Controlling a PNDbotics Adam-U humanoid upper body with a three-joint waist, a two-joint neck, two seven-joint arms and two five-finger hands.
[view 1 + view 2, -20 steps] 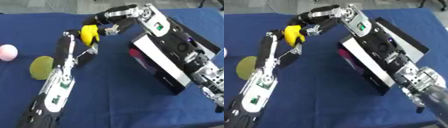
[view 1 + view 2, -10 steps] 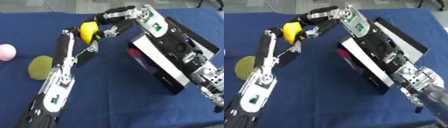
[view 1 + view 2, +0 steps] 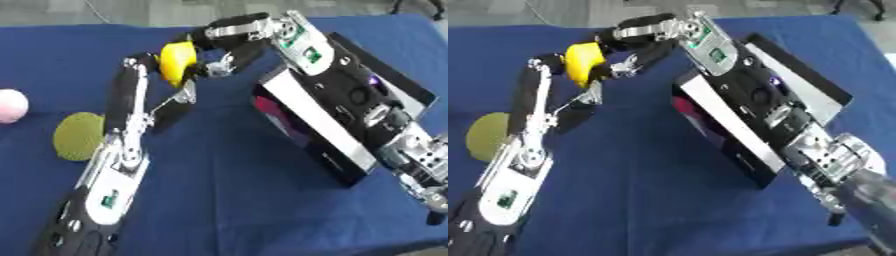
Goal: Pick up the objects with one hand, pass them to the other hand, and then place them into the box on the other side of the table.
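Yellow rounded object (image 3: 176, 62) held up over the blue desk (image 3: 227, 200), left of the black-and-white box (image 3: 337, 125), slightly higher than a second ago. Pinched from the left by left hand (image 3: 156, 67); met from above and right by open right hand (image 3: 219, 50). Farther left: olive round object (image 3: 79, 136), pink ball (image 3: 11, 105), unmoved.

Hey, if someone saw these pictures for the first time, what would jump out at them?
First the yellow object, held up at the far middle of the blue table where the left hand and right hand meet around it. Next, the black and white box lying under the right arm on the right. At the left sit an olive-green round object and a pink ball.
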